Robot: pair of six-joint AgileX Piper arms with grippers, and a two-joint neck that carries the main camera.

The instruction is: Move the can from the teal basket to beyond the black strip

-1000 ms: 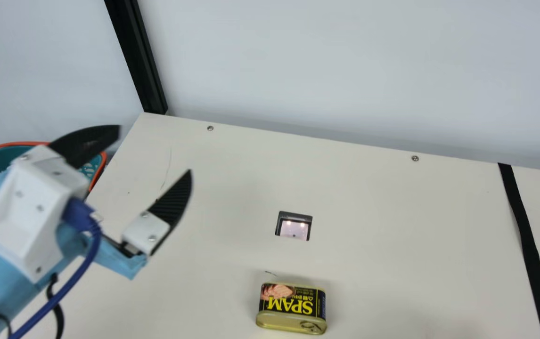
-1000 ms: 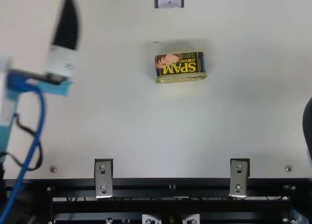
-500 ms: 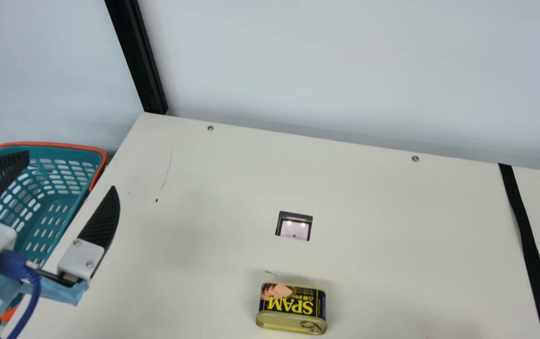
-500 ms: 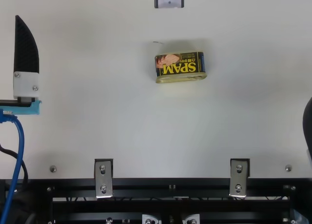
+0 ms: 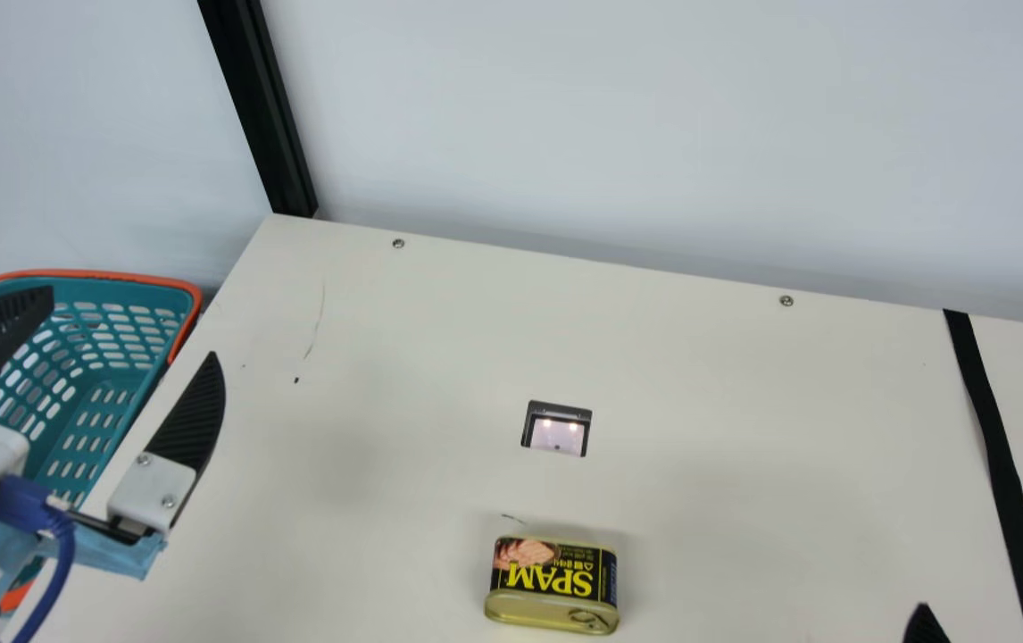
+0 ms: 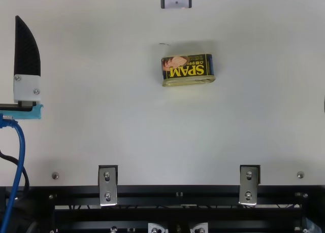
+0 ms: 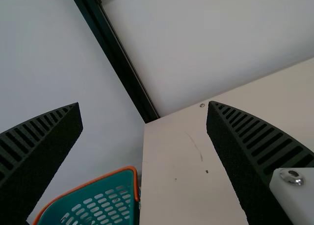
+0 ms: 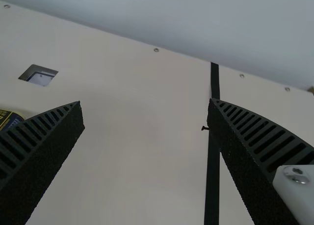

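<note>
Two fingers spread wide belong to the left gripper [image 5: 133, 321], seen in the main view, empty, with one finger in front of the teal basket [image 5: 141, 279] and the other over the table [image 5: 699, 384] beside it. The can [image 5: 556, 585] lies on the table between the basket and the black strip [image 5: 1001, 464], label up, near a small square opening [image 5: 556, 430]. Near that view's bottom right corner is a fingertip of the right gripper [image 5: 925, 627], on the can's side of the strip. In the top view, the can lies well apart from the left gripper's finger, and two metal brackets [image 6: 107, 185] sit at the table's near edge. The left wrist view has the fingers far apart, holding nothing, and part of the basket. In the right wrist view, the right gripper [image 8: 144, 101] is also wide apart and empty; one finger partly covers the can, the other the strip.
</note>
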